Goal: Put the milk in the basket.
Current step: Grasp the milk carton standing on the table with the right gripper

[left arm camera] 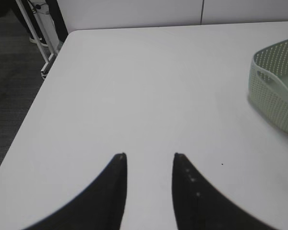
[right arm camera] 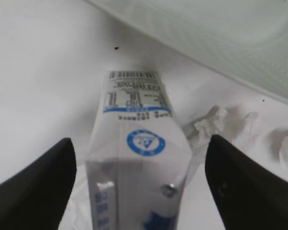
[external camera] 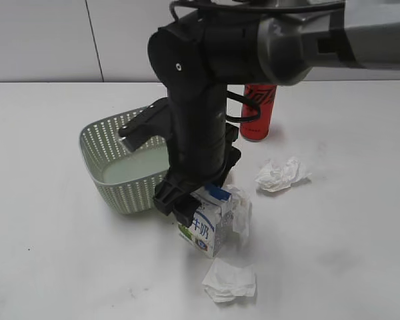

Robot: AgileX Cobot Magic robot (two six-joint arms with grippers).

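The milk (external camera: 207, 227), a small white carton with a blue top and blue lettering, stands on the white table just right of the basket (external camera: 103, 150). In the right wrist view the milk (right arm camera: 137, 143) fills the space between the two black fingers, with gaps on both sides. My right gripper (right arm camera: 140, 158) is open around the carton's top and does not touch it. In the exterior view the right gripper (external camera: 193, 203) reaches down over the carton. My left gripper (left arm camera: 149, 158) is open and empty over bare table, left of the basket (left arm camera: 273, 91).
A tall red soda can (external camera: 258, 110) stands behind the arm. Crumpled tissues lie right of the carton (external camera: 282, 175), against it (external camera: 240, 210) and in front of it (external camera: 229, 280). The table's left edge (left arm camera: 38, 96) drops to dark floor.
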